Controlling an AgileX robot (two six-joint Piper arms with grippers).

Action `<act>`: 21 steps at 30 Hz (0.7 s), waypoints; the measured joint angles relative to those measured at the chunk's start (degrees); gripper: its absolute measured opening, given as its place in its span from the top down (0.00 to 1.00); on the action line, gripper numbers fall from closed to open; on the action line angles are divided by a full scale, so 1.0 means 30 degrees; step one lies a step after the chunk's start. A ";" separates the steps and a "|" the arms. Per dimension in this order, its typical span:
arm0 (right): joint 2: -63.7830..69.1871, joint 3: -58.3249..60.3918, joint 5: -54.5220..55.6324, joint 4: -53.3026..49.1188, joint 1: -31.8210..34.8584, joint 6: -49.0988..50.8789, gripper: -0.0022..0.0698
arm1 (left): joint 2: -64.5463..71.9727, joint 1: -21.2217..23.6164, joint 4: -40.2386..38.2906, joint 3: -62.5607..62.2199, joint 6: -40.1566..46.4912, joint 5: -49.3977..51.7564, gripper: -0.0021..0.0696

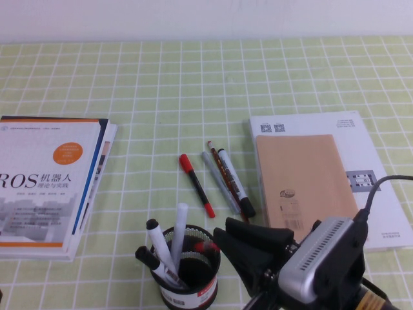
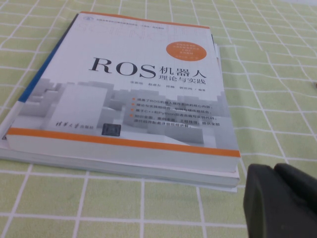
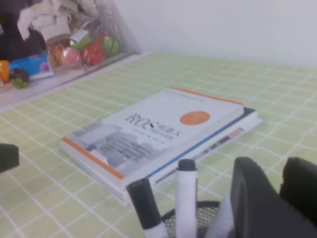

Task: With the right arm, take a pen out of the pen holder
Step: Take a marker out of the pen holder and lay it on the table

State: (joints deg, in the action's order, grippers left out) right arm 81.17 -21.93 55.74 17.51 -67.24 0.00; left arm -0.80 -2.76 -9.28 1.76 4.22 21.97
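Note:
A black mesh pen holder [image 1: 193, 284] stands at the table's near edge with two white, black-capped markers [image 1: 179, 226] [image 1: 157, 242] and a red-capped pen [image 1: 205, 246] in it. My right gripper [image 1: 219, 241] reaches in from the right at the holder's rim. The red cap pokes out at its fingertips, and its jaws are closed to a narrow slit. In the right wrist view, the right gripper [image 3: 277, 168] is beside the markers [image 3: 185, 198] and the holder's rim [image 3: 171, 215], and the red pen is hidden. My left gripper [image 2: 275, 171] rests shut beside the book.
A red pen [image 1: 197, 185], a grey pen [image 1: 218, 177] and a white marker [image 1: 235, 183] lie mid-table. The ROS book [image 1: 45, 187] lies to the left. A brown notebook [image 1: 303, 184] sits on a white book [image 1: 381, 194] to the right. Colourful clutter [image 3: 74, 44] lines the far left edge.

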 joint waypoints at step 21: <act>-0.5265 -0.6460 -1.2608 0.4420 0.0874 -0.9635 0.93 | 0.0000 0.0000 0.0000 0.0000 0.0000 0.0000 0.98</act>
State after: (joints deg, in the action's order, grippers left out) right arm 65.37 -41.31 17.91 30.77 -64.61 -28.91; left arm -0.80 -2.76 -9.28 1.76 4.22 21.97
